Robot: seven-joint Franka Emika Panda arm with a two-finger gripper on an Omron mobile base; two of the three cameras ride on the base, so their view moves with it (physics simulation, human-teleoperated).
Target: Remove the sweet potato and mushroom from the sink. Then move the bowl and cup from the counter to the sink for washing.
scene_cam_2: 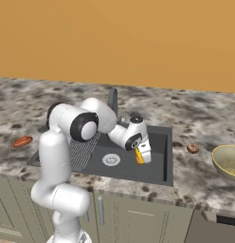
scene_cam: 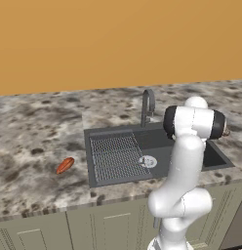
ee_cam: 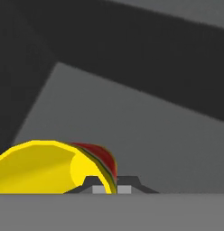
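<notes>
My gripper (scene_cam_2: pixel 141 157) hangs low inside the dark grey sink (scene_cam_2: pixel 157 163), shut on the wall of the small yellow cup (scene_cam_2: pixel 139 155). In the hand view the cup (ee_cam: pixel 41 167) lies tilted at the lower left with its red mark (ee_cam: pixel 102 158) beside my fingertips (ee_cam: pixel 125 184), above the sink floor (ee_cam: pixel 145 126). The tan-gold bowl (scene_cam_2: pixel 227 161) sits on the counter at the far right. The brown mushroom (scene_cam_2: pixel 192 148) rests on the counter between sink and bowl. The orange-red sweet potato (scene_cam: pixel 65 165) lies on the counter left of the sink (scene_cam: pixel 157 139).
The grey arched faucet (scene_cam: pixel 148 105) stands behind the basin. A ribbed drainer grid (scene_cam: pixel 115 156) and a round silver drain (scene_cam: pixel 148 161) take up the left part of the sink. The speckled stone counter (scene_cam: pixel 40 132) runs along an orange wall, with cabinet fronts below.
</notes>
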